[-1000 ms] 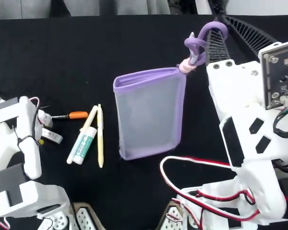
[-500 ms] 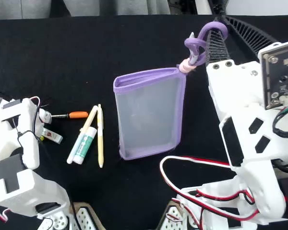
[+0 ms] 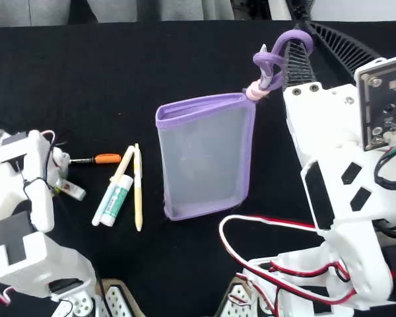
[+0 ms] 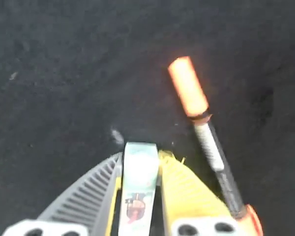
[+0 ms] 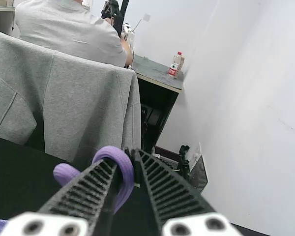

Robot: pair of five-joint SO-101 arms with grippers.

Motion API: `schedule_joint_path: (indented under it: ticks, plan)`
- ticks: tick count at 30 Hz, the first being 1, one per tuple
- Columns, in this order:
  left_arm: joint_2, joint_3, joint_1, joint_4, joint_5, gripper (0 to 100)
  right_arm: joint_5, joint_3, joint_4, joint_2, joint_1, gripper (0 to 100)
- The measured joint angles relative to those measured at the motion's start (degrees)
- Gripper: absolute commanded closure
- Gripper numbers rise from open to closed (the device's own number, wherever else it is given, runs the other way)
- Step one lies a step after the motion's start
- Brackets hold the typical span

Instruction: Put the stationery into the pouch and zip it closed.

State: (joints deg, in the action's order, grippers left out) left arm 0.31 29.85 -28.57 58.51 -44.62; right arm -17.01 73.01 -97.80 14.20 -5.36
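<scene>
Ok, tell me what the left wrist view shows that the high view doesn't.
Left wrist view: the left gripper with its fingers pressed on both sides of the small white item. High view: the purple pouch, its loop in the right gripper, the cream pen and the green-and-white tube. Both: the orange-capped pen and that white item.

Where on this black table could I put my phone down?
The widest bare stretch is the far side of the table, beyond the pouch and the orange-capped pen. A narrow bare strip runs between the pouch and the pens. It is crowded by the left gripper holding a small tube and around the right gripper clamping the pouch's loop.
</scene>
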Motion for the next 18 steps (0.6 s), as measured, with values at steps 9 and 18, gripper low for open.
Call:
schedule_joint_path:
  ticks: [9,18]
  plan:
    - [-25.1,-8.1,8.2,7.2,0.0,97,0.0,0.0,0.0,0.0,0.0,98.6]
    - [-64.3,1.7,24.4,-12.7,0.0,97,0.0,0.0,-0.8,0.5,0.0,98.6]
